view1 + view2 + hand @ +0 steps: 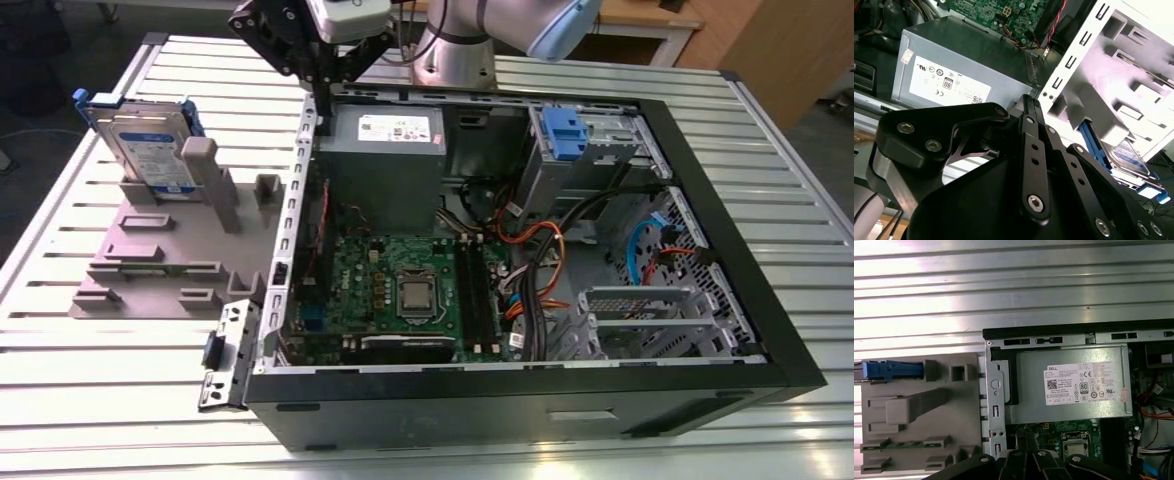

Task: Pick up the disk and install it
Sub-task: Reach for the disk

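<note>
**Ann:** Where is the flat silver disk (140, 140) with the blue side rails?

**Ben:** It stands upright in the grey plastic holder (160, 250) on the ribbed metal table (801, 130). In the exterior view that is at about ten o'clock, just beside the open black computer case (787, 330).

**Ann:** And the black gripper (324, 78)?

**Ben:** It hangs at twelve o'clock, above the case's edge. It is by the grey power-supply box (387, 150) with the white sticker. Its jaws look pressed together, and they hold nothing.

**Ann:** Does it touch the disk?

**Ben:** No, they are apart. The disk sits at about eight o'clock from the gripper.
</note>
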Controlling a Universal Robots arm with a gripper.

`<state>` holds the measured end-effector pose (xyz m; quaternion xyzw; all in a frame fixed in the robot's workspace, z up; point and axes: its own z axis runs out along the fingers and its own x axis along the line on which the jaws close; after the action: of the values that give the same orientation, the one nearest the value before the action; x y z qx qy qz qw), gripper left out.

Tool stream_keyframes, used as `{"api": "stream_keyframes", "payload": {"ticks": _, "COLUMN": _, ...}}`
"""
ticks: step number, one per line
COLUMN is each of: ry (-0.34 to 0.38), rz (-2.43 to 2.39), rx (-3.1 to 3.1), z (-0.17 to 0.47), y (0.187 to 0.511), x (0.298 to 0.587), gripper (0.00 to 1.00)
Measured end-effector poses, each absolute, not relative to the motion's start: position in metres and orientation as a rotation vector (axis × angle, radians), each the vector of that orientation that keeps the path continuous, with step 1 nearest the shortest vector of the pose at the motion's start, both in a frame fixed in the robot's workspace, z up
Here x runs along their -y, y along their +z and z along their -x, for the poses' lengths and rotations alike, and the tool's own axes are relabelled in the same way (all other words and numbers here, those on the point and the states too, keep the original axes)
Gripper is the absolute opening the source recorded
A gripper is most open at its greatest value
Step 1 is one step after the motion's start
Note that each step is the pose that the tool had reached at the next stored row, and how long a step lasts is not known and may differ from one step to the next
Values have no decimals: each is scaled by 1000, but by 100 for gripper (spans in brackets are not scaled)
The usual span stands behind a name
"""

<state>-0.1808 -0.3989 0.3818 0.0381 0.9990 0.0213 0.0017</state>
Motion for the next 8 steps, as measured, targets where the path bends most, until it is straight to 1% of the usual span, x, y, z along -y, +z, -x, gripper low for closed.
{"api": "stream_keyframes", "payload": {"ticks": 8, "ry": 67, "rz": -120, "rx": -3135, "z": 186, "y": 382, "x": 399, "gripper": 11}}
